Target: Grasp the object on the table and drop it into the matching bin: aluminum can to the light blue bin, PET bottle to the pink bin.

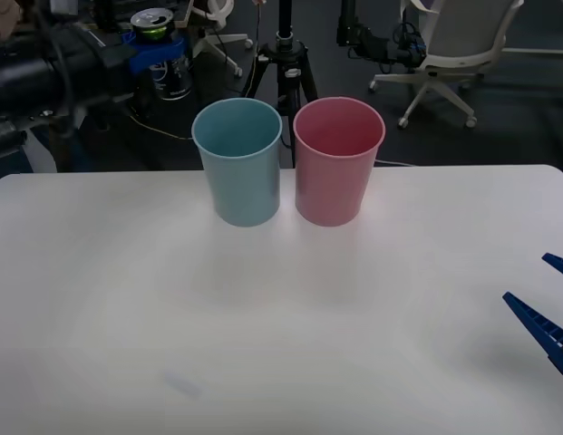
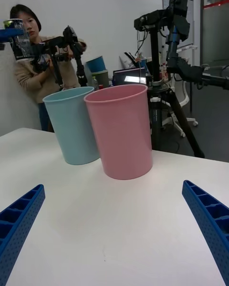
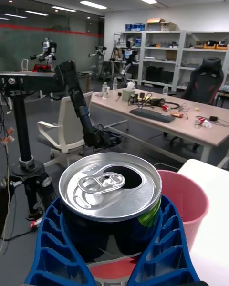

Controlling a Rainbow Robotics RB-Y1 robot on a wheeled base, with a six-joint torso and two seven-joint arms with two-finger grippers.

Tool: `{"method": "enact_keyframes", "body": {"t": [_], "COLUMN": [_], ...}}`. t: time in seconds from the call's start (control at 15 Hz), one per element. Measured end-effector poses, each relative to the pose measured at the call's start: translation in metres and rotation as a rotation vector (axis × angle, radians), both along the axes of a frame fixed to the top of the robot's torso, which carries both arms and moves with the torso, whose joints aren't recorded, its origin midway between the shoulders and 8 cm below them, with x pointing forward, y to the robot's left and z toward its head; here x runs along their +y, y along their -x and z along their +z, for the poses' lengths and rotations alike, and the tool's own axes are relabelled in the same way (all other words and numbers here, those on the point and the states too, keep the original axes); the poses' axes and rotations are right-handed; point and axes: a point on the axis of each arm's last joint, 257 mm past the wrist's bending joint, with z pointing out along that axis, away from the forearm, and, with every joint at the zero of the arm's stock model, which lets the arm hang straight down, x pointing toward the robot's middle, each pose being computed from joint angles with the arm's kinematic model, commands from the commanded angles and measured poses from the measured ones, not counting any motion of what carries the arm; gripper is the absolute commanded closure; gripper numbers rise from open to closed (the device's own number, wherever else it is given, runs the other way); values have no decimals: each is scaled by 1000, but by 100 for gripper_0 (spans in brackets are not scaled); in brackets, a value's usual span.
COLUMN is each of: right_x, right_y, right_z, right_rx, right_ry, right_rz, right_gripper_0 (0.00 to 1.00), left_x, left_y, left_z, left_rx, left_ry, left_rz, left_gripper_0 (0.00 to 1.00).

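Observation:
The aluminum can (image 1: pixel 153 22), dark with a silver top and green marks, is held upright in the air by my left gripper (image 1: pixel 157 50), which is shut on it. It hangs past the table's far edge, left of and behind the light blue bin (image 1: pixel 237 163). In the left wrist view the can (image 3: pixel 110 195) sits between the blue fingers (image 3: pixel 50 248), with the pink bin (image 3: pixel 191 209) just beyond. The pink bin (image 1: pixel 338 163) stands right beside the blue one on the white table (image 1: pixel 127 299). My right gripper (image 1: pixel 526 278) is held open in the air at the table's right edge.
In the right wrist view both bins (image 2: pixel 71 126) (image 2: pixel 121 131) stand ahead of the open right gripper (image 2: pixel 113 188), with the raised can (image 2: pixel 16 38) far behind. A tripod (image 1: pixel 286 63) and an office chair (image 1: pixel 453 45) stand beyond the table.

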Motion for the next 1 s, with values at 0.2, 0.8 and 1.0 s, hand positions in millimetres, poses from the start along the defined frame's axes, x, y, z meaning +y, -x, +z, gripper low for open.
{"method": "enact_keyframes", "body": {"t": [0.2,0.8,1.0], "right_x": [0,0,0], "right_y": [0,0,0], "right_z": [0,0,0], "right_rx": [0,0,0], "right_ry": [0,0,0], "right_rz": [0,0,0], "right_gripper_0": [0,0,0], "left_x": [-21,-90,-98], "left_y": [-28,-53,-56], "left_z": [-7,-44,-54], "left_rx": [8,31,24], "left_ry": [4,-51,-81], "left_rz": [21,16,26], "left_gripper_0": [97,97,97]}}
